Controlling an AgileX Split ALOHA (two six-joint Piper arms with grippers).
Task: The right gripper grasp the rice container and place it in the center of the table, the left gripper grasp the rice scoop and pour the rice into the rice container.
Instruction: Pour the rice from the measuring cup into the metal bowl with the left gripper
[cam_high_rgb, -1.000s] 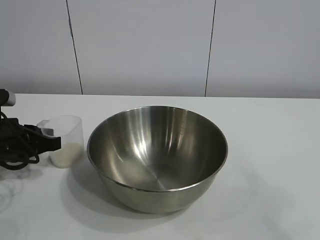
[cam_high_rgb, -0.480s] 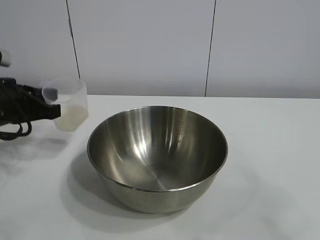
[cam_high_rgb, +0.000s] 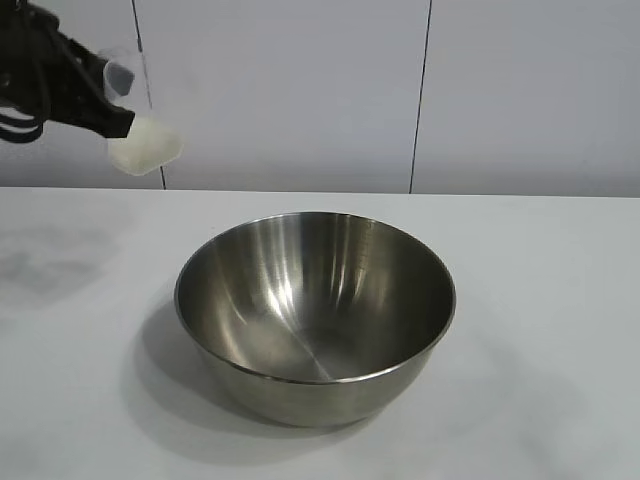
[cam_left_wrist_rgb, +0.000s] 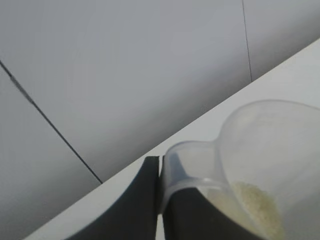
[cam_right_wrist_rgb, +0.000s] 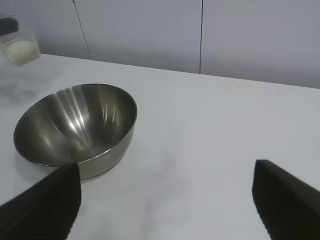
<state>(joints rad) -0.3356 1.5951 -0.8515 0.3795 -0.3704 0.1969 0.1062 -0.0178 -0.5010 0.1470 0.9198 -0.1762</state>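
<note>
Top corner of the exterior view: the left gripper (cam_high_rgb: 112, 118) is seen as a matt black body narrowing to tapered black fingers (cam_high_rgb: 95, 108), with a loop of glossy black cable (cam_high_rgb: 18, 112) draped behind it. Close up from the left wrist, those same fingers (cam_left_wrist_rgb: 137, 205) are shown as two smooth, dark charcoal slabs with softly curved outer edges and flat inner faces, separated only by a thin pale seam. From the right wrist, the right gripper (cam_right_wrist_rgb: 167, 200) is seen as two broad black fingers (cam_right_wrist_rgb: 42, 207) covered in a fine cross-hatched grip texture, each cut to a blunt, angled tip.
</note>
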